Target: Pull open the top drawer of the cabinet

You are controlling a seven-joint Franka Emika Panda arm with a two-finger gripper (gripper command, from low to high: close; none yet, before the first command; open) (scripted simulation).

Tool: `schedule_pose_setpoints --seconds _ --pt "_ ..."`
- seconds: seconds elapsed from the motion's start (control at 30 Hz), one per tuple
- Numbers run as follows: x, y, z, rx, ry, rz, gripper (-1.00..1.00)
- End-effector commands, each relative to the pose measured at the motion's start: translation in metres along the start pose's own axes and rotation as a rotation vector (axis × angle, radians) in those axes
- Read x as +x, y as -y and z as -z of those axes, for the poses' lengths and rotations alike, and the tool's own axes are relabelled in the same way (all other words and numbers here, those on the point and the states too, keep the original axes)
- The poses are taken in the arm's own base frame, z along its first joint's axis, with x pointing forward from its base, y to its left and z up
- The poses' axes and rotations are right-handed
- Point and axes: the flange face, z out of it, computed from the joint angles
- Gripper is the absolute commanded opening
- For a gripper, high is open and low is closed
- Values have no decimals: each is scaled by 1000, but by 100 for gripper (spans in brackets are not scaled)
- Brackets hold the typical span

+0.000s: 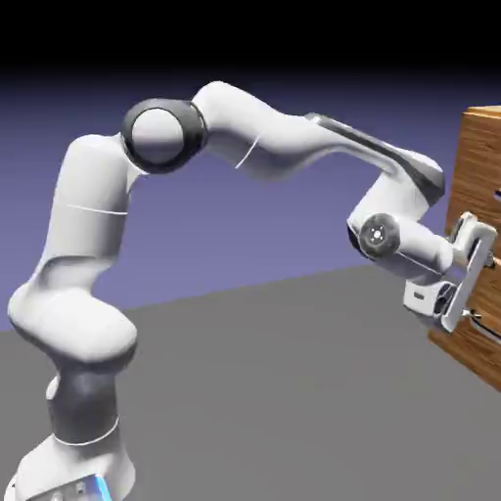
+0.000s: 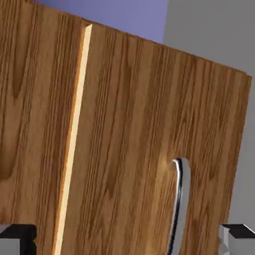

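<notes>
The cabinet (image 1: 478,147) stands at the exterior view's right edge, cut off by the frame. My gripper (image 1: 487,269) is close in front of its wood face, below the middle of its height. The hand view is rolled: a pale seam (image 2: 72,149) splits two fronts. Left of the seam, on the upper side, is the top drawer (image 2: 35,124), and its handle is out of view there. Right of the seam, the lower drawer front (image 2: 139,124) carries a thin silver handle (image 2: 180,204). My gripper (image 2: 127,241) is open with wood and the lower drawer's handle between the fingertips (image 2: 15,239). It touches nothing.
The grey table (image 1: 274,391) runs from the robot's base to the cabinet. The arm arches high from the lower left. Backdrop and table show past the cabinet's edges in the hand view.
</notes>
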Motion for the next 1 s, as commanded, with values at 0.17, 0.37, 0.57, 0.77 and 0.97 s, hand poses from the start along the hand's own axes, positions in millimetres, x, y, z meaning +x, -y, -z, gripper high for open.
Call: schedule_pose_setpoints --seconds 0.17,0.37,0.57,0.77,0.97 --pt "-27 14 -22 135 68 -57 0" --pt "-71 23 -43 265 172 -87 0" --pt "-120 24 -58 361 286 -95 0" --pt "-131 40 -90 363 287 -92 0" --pt "-132 40 -98 361 286 -95 -100"
